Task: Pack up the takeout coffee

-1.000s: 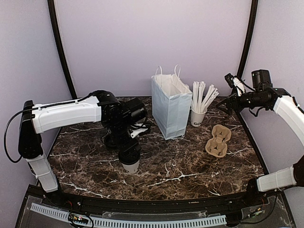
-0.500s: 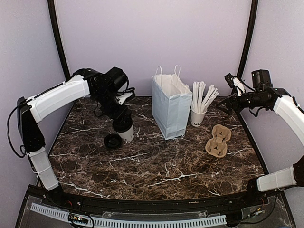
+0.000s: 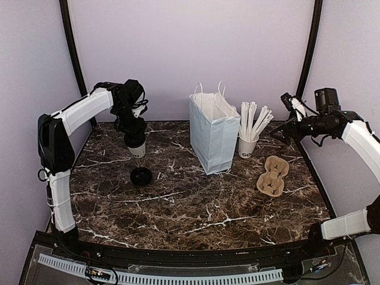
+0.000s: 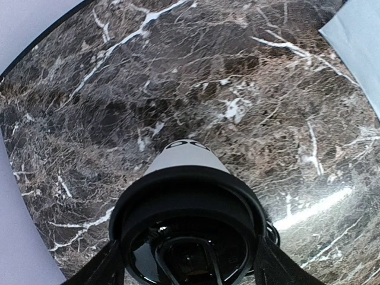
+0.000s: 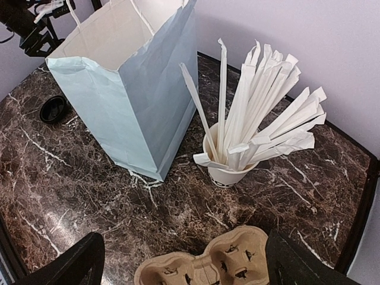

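now that the left claw (image 3: 135,136) has swung from the front of the counter (image 3: 196,208) to its back-left corner, the takeout coffee (image 3: 137,149) rides clamped in it, lidded, well left of the white bag (image 3: 212,138); right claw (image 5: 184,246) hangs spread, idle. bagging not yet begun.

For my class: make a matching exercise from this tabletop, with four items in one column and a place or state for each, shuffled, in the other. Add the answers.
1. takeout coffee
2. paper bag
3. cup of sticks
4. cup carrier

a. brown, empty, lying on the table
b. white, standing, top open
c. between the fingers of the left gripper
d. just right of the bag

Pairs: 1-c, 2-b, 3-d, 4-a
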`<action>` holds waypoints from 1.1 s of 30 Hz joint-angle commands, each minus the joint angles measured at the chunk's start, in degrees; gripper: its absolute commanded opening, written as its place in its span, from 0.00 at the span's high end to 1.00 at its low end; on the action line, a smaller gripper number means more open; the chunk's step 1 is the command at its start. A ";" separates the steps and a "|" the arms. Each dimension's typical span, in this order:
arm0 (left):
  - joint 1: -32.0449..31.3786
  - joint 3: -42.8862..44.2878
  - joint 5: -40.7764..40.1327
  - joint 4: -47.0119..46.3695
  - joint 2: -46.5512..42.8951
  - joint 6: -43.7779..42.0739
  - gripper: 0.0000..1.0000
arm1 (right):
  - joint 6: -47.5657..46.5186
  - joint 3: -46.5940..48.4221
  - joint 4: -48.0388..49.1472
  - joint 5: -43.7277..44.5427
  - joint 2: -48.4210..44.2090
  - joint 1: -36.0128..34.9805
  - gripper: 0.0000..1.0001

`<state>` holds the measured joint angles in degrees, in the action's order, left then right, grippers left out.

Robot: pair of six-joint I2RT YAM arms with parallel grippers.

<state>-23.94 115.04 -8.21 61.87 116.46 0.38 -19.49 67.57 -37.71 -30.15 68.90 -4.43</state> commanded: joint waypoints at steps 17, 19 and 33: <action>6.89 0.23 4.32 4.01 2.58 1.90 0.34 | -0.43 1.62 0.45 -1.49 2.91 0.34 0.05; 6.89 0.19 4.61 4.04 2.93 1.95 0.33 | -0.43 1.53 0.43 -1.51 2.90 0.36 0.05; 6.89 3.35 2.89 4.66 2.46 2.54 0.01 | -0.40 1.18 0.21 -1.62 2.09 0.30 0.05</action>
<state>-16.95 115.90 -4.60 64.64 120.11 2.59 -19.49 67.68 -37.76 -30.83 71.81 -4.36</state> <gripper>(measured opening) 0.983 0.946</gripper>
